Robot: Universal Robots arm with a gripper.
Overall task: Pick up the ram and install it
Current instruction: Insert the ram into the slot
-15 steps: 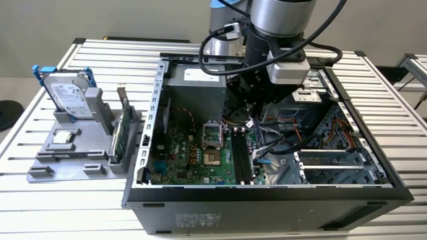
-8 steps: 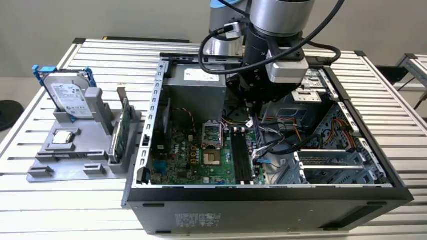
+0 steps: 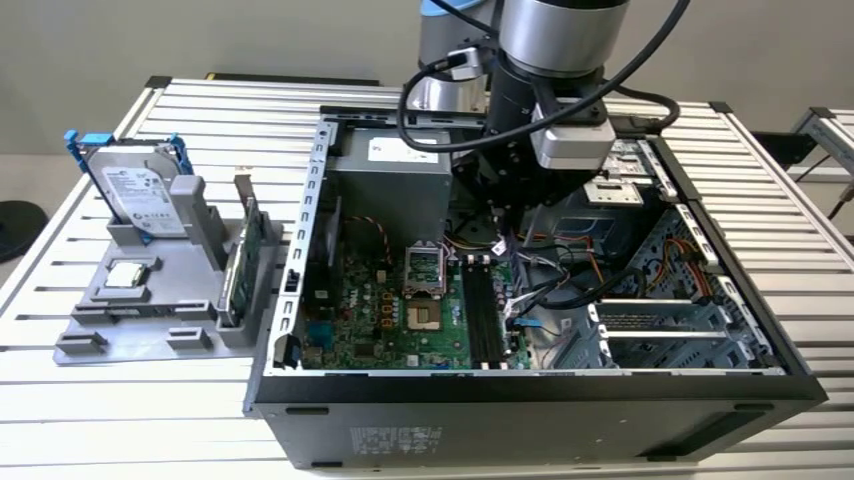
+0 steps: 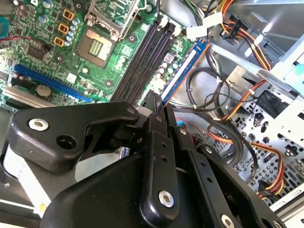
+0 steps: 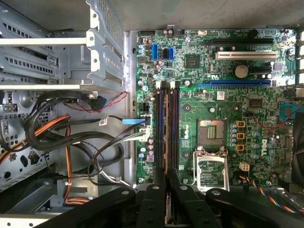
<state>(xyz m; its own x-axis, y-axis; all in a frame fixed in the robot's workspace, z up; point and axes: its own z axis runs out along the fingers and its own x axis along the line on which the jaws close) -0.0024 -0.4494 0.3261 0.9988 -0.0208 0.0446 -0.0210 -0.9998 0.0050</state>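
Observation:
In both wrist views my gripper (image 4: 159, 102) (image 5: 166, 173) is shut on the ram (image 4: 183, 71) (image 5: 160, 123), a thin strip seen edge-on that runs out from between the fingertips. The strip lies along the black memory slots (image 4: 142, 61) (image 5: 173, 123) on the green motherboard (image 5: 228, 95). I cannot tell whether the ram touches a slot or hangs just above it. In the exterior view the gripper (image 3: 502, 232) reaches down into the open computer case (image 3: 534, 385), just above the slots (image 3: 477, 310).
A grey holder (image 3: 134, 320) at the exterior view's left carries a silver hard drive with blue rails (image 3: 134, 195) and a green card with a bracket (image 3: 238, 265). Inside the case, cable bundles (image 3: 574, 280) lie beside the slots, with the processor socket (image 3: 420, 290) and power supply (image 3: 387, 180) near.

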